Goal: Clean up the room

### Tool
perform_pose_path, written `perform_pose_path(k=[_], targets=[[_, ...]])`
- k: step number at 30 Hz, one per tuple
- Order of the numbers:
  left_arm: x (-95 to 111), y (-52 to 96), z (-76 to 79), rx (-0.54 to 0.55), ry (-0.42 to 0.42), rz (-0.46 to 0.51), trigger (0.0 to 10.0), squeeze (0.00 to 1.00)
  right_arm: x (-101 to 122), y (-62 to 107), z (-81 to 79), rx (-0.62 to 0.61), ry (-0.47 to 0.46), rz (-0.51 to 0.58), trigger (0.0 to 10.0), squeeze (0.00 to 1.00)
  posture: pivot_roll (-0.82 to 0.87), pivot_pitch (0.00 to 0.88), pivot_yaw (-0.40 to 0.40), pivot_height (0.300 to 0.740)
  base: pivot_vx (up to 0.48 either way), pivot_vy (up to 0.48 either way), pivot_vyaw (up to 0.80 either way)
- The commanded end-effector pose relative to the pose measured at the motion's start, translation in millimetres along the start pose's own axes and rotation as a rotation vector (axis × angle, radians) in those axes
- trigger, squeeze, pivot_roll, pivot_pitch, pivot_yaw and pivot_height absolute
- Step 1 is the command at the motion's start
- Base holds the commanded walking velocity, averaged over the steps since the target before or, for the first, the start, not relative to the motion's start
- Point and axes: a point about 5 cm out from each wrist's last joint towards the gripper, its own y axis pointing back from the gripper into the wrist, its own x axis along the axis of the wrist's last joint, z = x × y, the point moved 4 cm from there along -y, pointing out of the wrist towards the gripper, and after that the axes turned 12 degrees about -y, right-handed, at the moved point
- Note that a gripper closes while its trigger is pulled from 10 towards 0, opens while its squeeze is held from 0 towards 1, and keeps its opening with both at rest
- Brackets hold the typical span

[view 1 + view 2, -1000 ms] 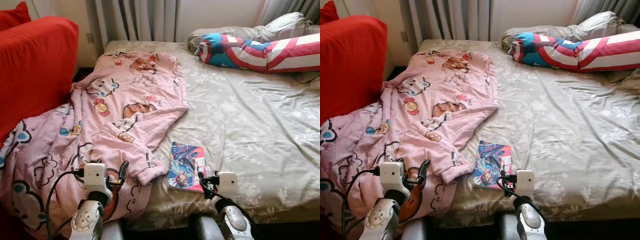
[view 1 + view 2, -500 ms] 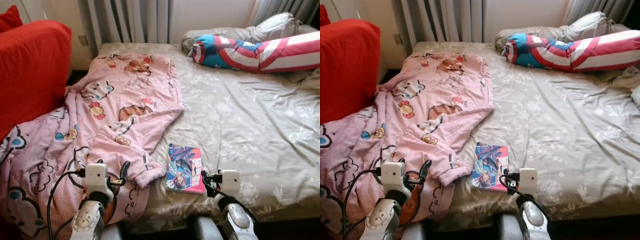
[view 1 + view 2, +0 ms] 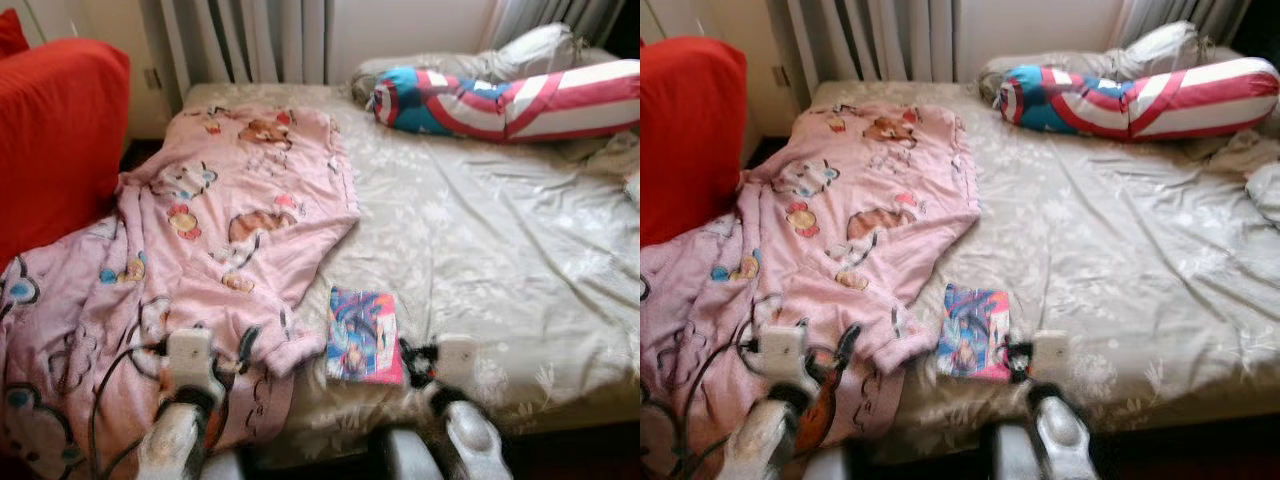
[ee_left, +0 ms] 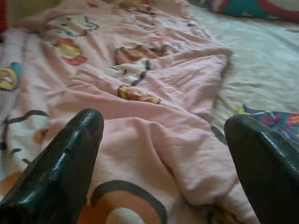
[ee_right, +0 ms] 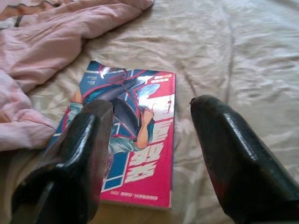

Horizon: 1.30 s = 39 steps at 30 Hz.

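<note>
Right gripper [image 5: 149, 154] wide open, poised by the right edge of the book [image 5: 128, 135] lying flat on the bed [image 3: 500, 250]; judged light, thin, glossy, likely slippery, so pinch its right edge; left gripper [image 4: 163, 154] open over the blanket [image 3: 200, 230].

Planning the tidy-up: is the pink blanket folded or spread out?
Spread out, unfolded. The pink blanket lies rumpled across the bed, trailing off its near edge by the left gripper.
</note>
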Motion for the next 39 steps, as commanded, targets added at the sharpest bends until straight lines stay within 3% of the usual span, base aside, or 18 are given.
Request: perform_pose_path(k=[1, 7, 19, 26, 31, 36, 37, 38, 39], targets=[[3.6, -2.1, 9.5, -0.023, 0.012, 0.009, 10.0, 0.0, 3.3, 1.4, 14.5, -0.037, 0.006, -0.003, 10.0, 0.0, -0.02, 0.079, -0.038, 0.582, 0.0, 0.0, 0.0], [4.9, -2.6, 9.9, -0.03, 0.008, 0.013, 10.0, 0.0, 10.6, -8.1, 11.9, -0.037, -0.025, -0.013, 10.0, 0.0, -0.01, 0.087, -0.032, 0.582, 0.0, 0.0, 0.0], [16.0, -7.5, 9.2, -0.059, -0.027, 0.042, 10.0, 0.0, 26.9, -32.1, 6.9, -0.11, -0.185, -0.065, 10.0, 0.0, 0.06, 0.137, -0.008, 0.582, 0.0, 0.0, 0.0], [16.1, 2.6, 3.0, -0.06, -0.044, 0.031, 10.0, 0.0, 27.0, -35.2, 1.8, -0.107, -0.234, -0.075, 10.0, 0.0, 0.09, 0.184, 0.01, 0.582, 0.0, 0.0, 0.0], [10.8, 18.7, 0.2, -0.06, -0.053, 0.002, 10.0, 0.0, 24.5, -33.2, 6.7, -0.136, -0.321, -0.067, 10.0, 0.0, 0.11, 0.225, 0.019, 0.582, 0.0, 0.0, 0.0], [9.5, 24.1, -2.2, -0.056, -0.056, -0.009, 10.0, 0.0, 23.2, -32.0, 9.2, -0.146, -0.358, -0.062, 10.0, 0.0, 0.12, 0.237, 0.022, 0.582, 0.0, 0.0, 0.0], [8.7, 27.0, -3.3, -0.057, -0.059, -0.018, 10.0, 0.0, 21.5, -31.0, 10.2, -0.15, -0.373, -0.064, 10.0, 0.12, 0.12, 0.246, 0.025, 0.582, 0.0, 0.0, 0.0], [8.4, 28.1, -3.5, -0.059, -0.06, -0.023, 10.0, 0.0, 20.8, -30.7, 10.3, -0.15, -0.377, -0.065, 10.0, 0.74, 0.12, 0.246, 0.025, 0.582, 0.0, 0.0, 0.0], [6.9, 31.0, -3.5, -0.063, -0.062, -0.033, 10.0, 0.0, 19.7, -30.1, 9.5, -0.145, -0.398, -0.061, 10.0, 1.0, 0.13, 0.251, 0.029, 0.582, 0.0, 0.0, 0.0]])
